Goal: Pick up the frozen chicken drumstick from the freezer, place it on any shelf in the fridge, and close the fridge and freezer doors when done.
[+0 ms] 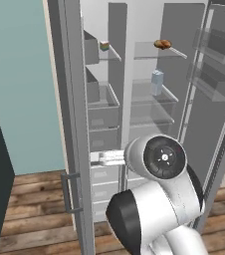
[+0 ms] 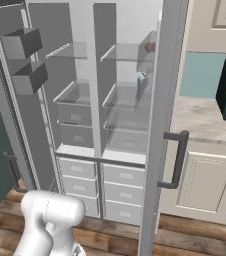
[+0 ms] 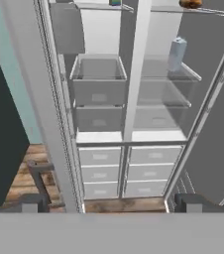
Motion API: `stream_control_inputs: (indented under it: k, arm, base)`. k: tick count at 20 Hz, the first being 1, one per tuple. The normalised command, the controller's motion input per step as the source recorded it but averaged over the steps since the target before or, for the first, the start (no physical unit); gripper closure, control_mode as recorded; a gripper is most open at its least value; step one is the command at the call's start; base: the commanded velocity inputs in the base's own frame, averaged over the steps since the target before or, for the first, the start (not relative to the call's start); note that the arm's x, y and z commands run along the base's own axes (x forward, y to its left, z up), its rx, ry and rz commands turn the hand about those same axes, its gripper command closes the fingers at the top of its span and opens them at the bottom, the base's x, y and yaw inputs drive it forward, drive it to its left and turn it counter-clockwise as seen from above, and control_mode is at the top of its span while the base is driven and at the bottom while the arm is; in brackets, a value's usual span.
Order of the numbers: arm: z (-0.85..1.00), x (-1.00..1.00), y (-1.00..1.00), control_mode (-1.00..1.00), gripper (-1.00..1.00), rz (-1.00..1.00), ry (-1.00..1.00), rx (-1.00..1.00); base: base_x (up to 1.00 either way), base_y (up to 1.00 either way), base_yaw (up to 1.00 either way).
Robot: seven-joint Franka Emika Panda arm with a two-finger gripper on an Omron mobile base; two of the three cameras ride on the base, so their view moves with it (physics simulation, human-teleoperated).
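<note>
On the fridge's (image 1: pixel 152 107) top shelf, at one o'clock, the drumstick (image 1: pixel 162 44) is already resting. The gripper (image 3: pixel 111 207) is hanging spread and empty; closing both doors (image 1: pixel 69 119) appears next, needing a push on each.

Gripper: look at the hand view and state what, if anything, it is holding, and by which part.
Nothing is held. The gripper is open, its fingertips wide apart with only air between them, and the chicken drumstick lies apart on the top glass shelf.
</note>
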Motion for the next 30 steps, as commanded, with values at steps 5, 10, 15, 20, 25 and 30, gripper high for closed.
stream_control_inputs:
  k: [5,10,15,20,25,30]
  arm:
    - [-0.31,0.07,1.0,-1.0,-1.0,-0.01,-0.28,0.0]
    - [-0.24,0.47,1.0,-1.0,-1.0,-0.07,-0.23,0.0]
    - [-0.06,0.92,0.86,-1.0,-1.0,-0.21,-0.13,-0.08]
    - [-0.07,0.89,0.66,-1.0,-1.0,-0.26,-0.08,-0.06]
    - [-0.15,0.59,0.29,-1.0,-1.0,-0.19,-0.04,-0.04]
    - [-0.32,0.56,0.0,-1.0,-1.0,-0.13,-0.01,-0.03]
  base:
    - [0.0,0.0,0.0]
    - [0.0,0.0,0.0]
    - [0.0,0.0,0.0]
    - [0.0,0.0,0.0]
    - [0.0,0.0,0.0]
    - [0.0,0.0,0.0]
